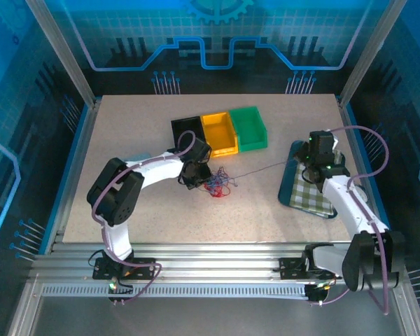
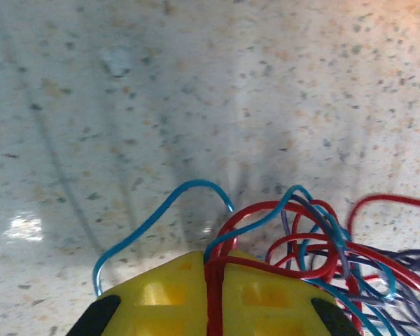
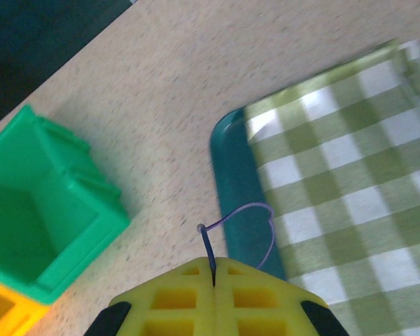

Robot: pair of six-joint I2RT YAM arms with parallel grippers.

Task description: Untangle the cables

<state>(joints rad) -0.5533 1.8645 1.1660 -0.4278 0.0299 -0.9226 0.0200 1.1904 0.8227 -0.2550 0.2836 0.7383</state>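
The cables point(image 1: 218, 183) lie as a small red, blue and dark tangle mid-table. My left gripper point(image 1: 196, 173) sits at the tangle's left edge. In the left wrist view its yellow fingers point(image 2: 161, 297) are shut on red wires point(image 2: 218, 294), with blue point(image 2: 161, 210) and purple loops spilling to the right. One thin dark wire point(image 1: 262, 169) runs taut from the tangle to my right gripper point(image 1: 309, 157). In the right wrist view that gripper point(image 3: 213, 271) is shut on the dark purple wire point(image 3: 207, 245), whose end loops over the tray rim.
Black point(image 1: 187, 129), orange point(image 1: 219, 133) and green point(image 1: 248, 127) bins stand in a row behind the tangle. A teal tray point(image 1: 287, 183) with a green checked cloth point(image 3: 350, 161) lies under the right gripper. The green bin point(image 3: 35, 210) is left of it.
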